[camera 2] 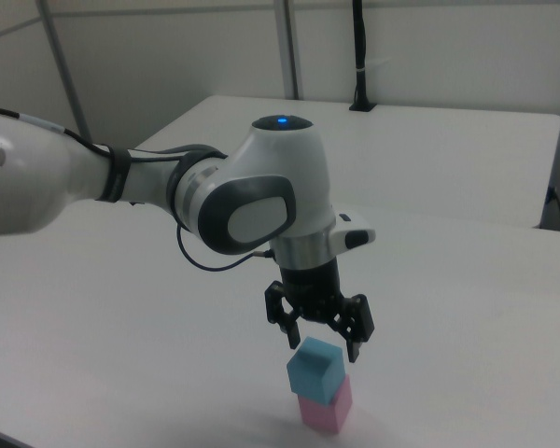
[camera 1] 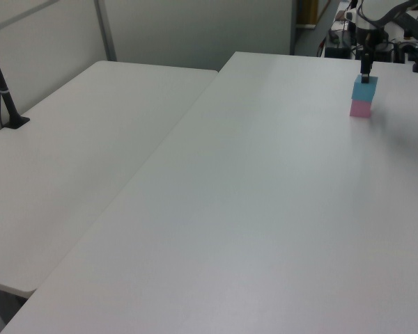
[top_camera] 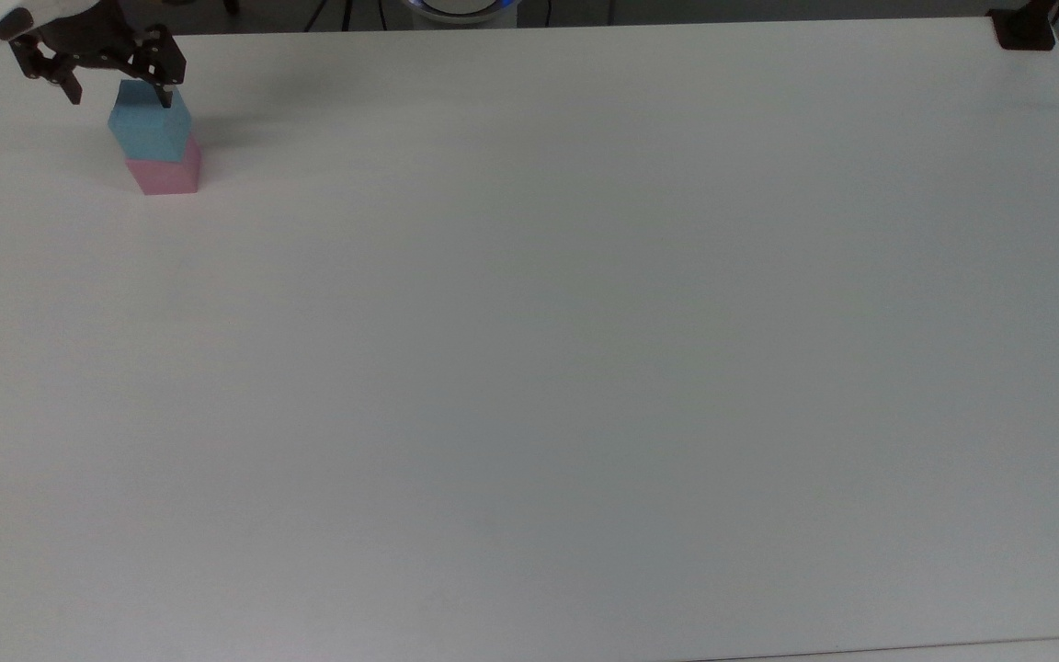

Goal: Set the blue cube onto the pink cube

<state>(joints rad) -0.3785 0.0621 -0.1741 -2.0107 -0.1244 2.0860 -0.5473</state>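
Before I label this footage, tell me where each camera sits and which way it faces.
Top view: high above the table, looking down; gripper over the blue cube on the pink cube.
Left view: along the table toward the distant stack; gripper.
Right view: close to the arm; gripper.
All three share the stack.

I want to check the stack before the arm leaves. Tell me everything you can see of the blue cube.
The blue cube is small, light sky-blue, with plain matte faces. It sits upright on the pink cube, turned slightly so its corners are not lined up with it. The open gripper hangs just above, fingers spread to either side of its top, apparently not gripping it. In the top view the stack stands near the table's far left corner.
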